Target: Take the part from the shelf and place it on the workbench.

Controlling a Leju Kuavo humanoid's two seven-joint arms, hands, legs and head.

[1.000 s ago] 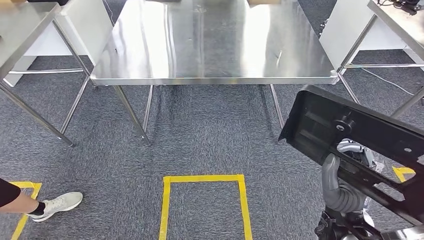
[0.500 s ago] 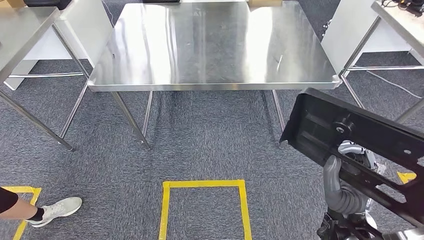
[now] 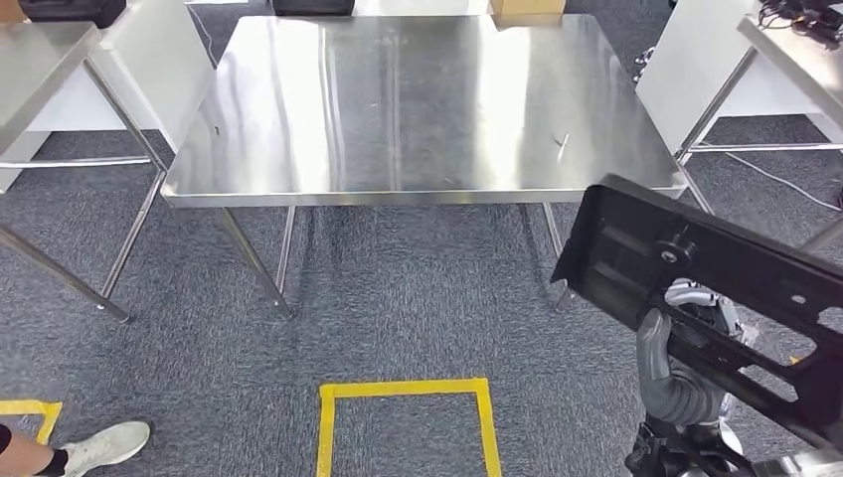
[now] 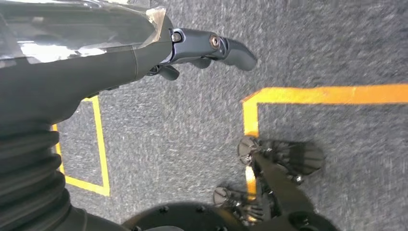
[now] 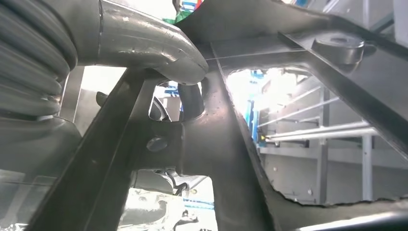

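A big black flat frame part (image 3: 696,288) with cut-outs hangs tilted at the lower right of the head view. My right hand (image 3: 676,373) grips it from below, its grey thumb wrapped over one of the bars. The right wrist view shows that thumb (image 5: 144,43) hooked through an opening of the part (image 5: 226,144). The steel workbench (image 3: 418,109) stands ahead with a bare top; the part's near corner lies just in front of its right front leg. My left hand (image 4: 192,48) hangs over the grey carpet and holds nothing, with its dark fingers loosely apart.
Another steel table (image 3: 40,60) stands at the left and a third one (image 3: 795,50) at the right. A yellow tape square (image 3: 403,390) marks the carpet in front of me. A person's white shoe (image 3: 104,444) is at the bottom left. A cardboard box (image 3: 525,10) sits behind the workbench.
The camera has moved forward: the workbench sits lower and nearer in the picture, while the tape square and the person's shoe slid toward the bottom. The part stays in my right hand.
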